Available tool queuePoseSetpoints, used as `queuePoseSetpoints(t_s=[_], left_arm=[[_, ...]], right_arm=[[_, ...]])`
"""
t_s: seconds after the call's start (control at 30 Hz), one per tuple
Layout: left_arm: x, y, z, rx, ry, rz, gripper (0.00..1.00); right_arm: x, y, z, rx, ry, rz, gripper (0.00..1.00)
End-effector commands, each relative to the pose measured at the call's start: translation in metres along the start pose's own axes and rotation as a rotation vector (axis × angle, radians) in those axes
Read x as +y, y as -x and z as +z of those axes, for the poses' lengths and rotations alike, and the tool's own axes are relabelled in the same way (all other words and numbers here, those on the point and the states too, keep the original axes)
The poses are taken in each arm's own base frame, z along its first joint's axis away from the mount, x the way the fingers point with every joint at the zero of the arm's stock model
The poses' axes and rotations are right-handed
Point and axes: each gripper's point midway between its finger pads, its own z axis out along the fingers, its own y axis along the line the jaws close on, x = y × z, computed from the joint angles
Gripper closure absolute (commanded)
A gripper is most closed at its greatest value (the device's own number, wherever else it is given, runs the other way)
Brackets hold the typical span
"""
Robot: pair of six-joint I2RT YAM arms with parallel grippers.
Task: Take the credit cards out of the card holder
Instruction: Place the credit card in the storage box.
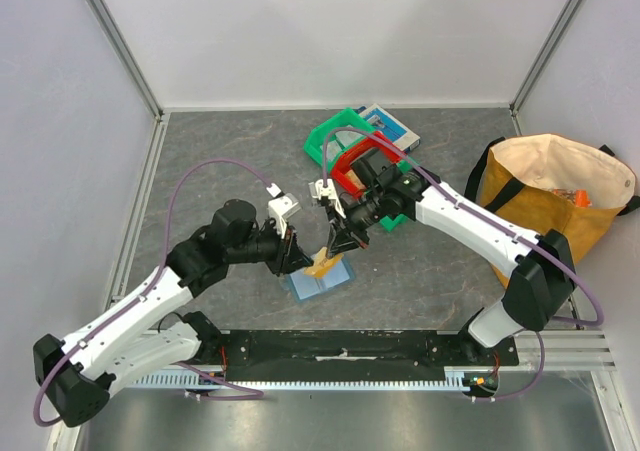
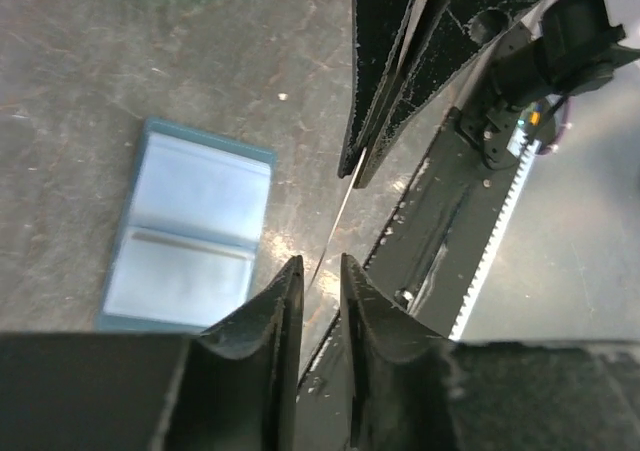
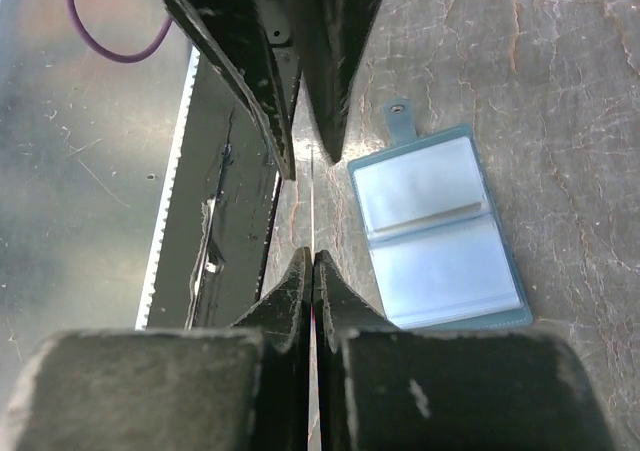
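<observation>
The card holder (image 1: 318, 279) lies open and flat on the grey table, its clear pocket slots up; it also shows in the left wrist view (image 2: 190, 226) and the right wrist view (image 3: 435, 231). My right gripper (image 1: 340, 246) (image 3: 312, 254) is shut on a thin tan credit card (image 1: 322, 261), seen edge-on (image 3: 312, 206) (image 2: 335, 226), held above the table beside the holder. My left gripper (image 1: 300, 256) (image 2: 318, 261) faces it, jaws slightly apart, with the card's free edge at the gap between them. No other cards show in the holder.
A green bin (image 1: 335, 136), a red bin (image 1: 350, 171) and a blue-and-white flat box (image 1: 390, 124) stand behind the grippers. A tan bag (image 1: 555, 201) sits at the right. The black base rail (image 1: 340, 346) runs along the near edge.
</observation>
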Motion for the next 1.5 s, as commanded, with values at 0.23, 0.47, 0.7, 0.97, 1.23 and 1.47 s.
queuePoseSetpoints(t_s=[0.23,0.47,0.7,0.97,1.23,1.47], left_arm=[[0.083,0.067,-0.076,-0.337,0.634,0.011,0.20],[0.117,0.073,-0.145,-0.579,0.919,-0.104,0.05],[0.132,0.058,-0.178,-0.706,1.012,-0.211,0.01],[0.139,0.057,-0.184,-0.749,1.005,-0.261,0.01],[0.146,0.057,-0.178,-0.750,0.947,-0.307,0.02],[0.149,0.057,-0.175,-0.754,0.919,-0.326,0.03]], right_arm=[[-0.086,0.019,-0.048,-0.181,-0.396,0.263,1.00],[-0.172,0.007,-0.135,-0.482,-0.855,0.624,1.00],[-0.225,-0.025,-0.187,-0.669,-1.131,0.863,1.00],[-0.272,-0.048,-0.184,-0.777,-1.190,1.043,1.00],[-0.300,-0.064,-0.171,-0.817,-1.204,1.129,1.00],[-0.315,-0.066,-0.152,-0.814,-1.176,1.175,0.93]])
